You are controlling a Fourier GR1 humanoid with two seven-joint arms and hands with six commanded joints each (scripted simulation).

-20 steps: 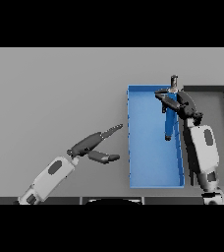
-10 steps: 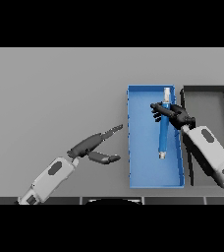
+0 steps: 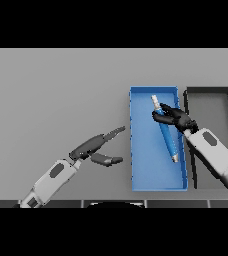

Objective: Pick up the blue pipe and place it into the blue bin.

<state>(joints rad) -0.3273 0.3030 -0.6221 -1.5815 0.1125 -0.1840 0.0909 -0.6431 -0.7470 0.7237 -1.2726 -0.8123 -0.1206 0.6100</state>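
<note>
Inside the blue bin [image 3: 145,170], the blue pipe [image 3: 167,134] lies gripped near its upper end by the right robot hand [image 3: 175,118]. It looks rigid, light and slippery; mid-shaft holds would balance better. The left robot hand [image 3: 97,148] hangs open beside the bin.

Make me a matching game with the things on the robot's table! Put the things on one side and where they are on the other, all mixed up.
Things:
1. blue pipe
2. blue bin
3. black bin
4. left hand

Places or states:
A. open over the bare grey table, holding nothing
B. furthest to the right on the table
C. lying slanted inside the blue bin, with the right hand on its upper part
D. in the middle, between the left hand and the black bin

Pairs: 1-C, 2-D, 3-B, 4-A
</note>
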